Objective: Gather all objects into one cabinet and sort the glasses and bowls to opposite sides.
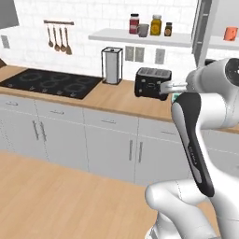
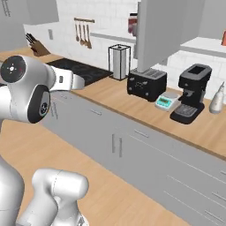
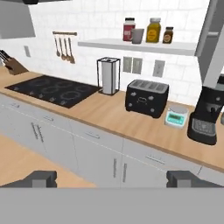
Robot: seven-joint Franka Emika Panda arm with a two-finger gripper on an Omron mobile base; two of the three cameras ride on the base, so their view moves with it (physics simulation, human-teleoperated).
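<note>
Grey handleless cup (image 3: pixel 137 36) stands among the lidded spice jars (image 3: pixel 153 30) on the white wall shelf (image 3: pixel 131 45), well above and ahead of my claw (image 3: pixel 112 179). My claw's tips stand wide apart, holding nothing, back from the wooden desk (image 3: pixel 113 116) edge.

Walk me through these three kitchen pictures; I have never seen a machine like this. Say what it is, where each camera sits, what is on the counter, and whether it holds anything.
The white jointed thing is a robot arm on a driving base. Two pictures come from cameras behind it, left and right; the third looks along its hand, whose fingers stand wide apart and hold nothing. On the wooden counter sit a black toaster, a small scale, a coffee machine and a paper towel holder, beside a black cooktop. A wall shelf carries spice jars and a grey cup. In the left picture, a salmon-orange cup stands on the open shelf to the right of the grey cabinet.
</note>
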